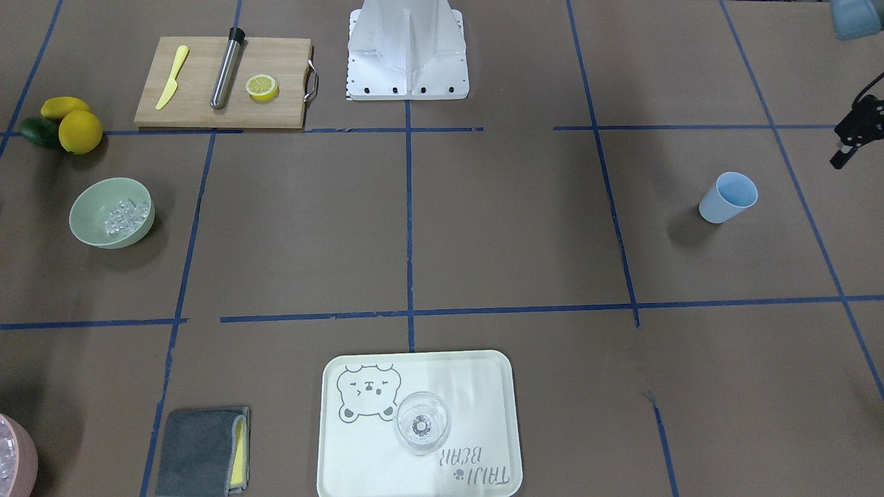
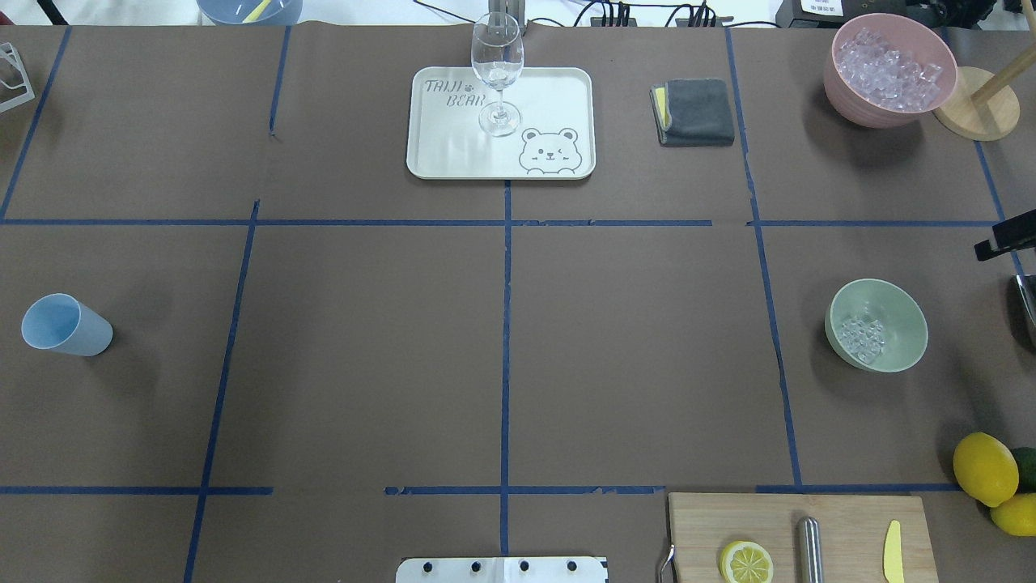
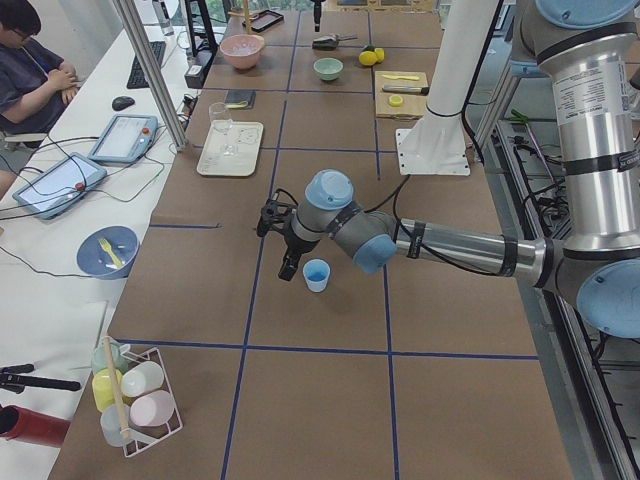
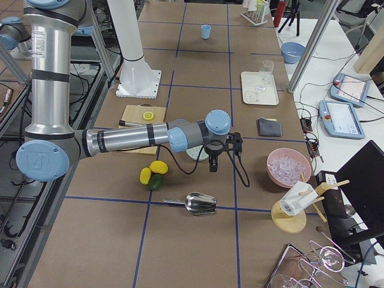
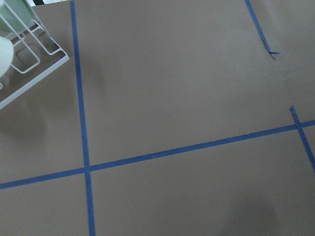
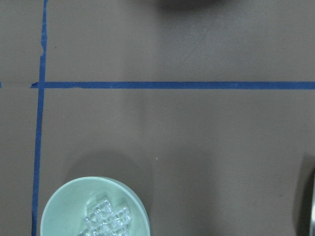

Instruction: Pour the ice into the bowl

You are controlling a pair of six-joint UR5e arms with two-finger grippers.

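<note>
The pale mint-green bowl (image 1: 97, 228) (image 2: 898, 320) (image 6: 64, 211) stands upright on the robot's right side of the table. A loose cluster of clear ice (image 1: 126, 215) (image 2: 862, 338) (image 6: 107, 219) lies inside it. The light blue cup (image 1: 728, 197) (image 2: 65, 325) (image 3: 316, 275) stands on the left side and looks empty. My left gripper (image 1: 846, 141) (image 3: 277, 245) hangs well above the table, off to the side of the cup, holding nothing, its fingers apart. My right gripper (image 2: 1004, 241) (image 4: 223, 157) hovers beside the bowl; only a sliver shows overhead, but it is open and empty.
A pink bowl of ice (image 2: 890, 73) and a wooden stand (image 2: 975, 113) sit at the far right. A metal scoop (image 4: 198, 204) lies near the right gripper. A tray (image 2: 453, 154) holds a wine glass (image 2: 497, 73). There is also a grey cloth (image 2: 694, 112), a cutting board (image 2: 842, 518) and lemons (image 2: 983, 468).
</note>
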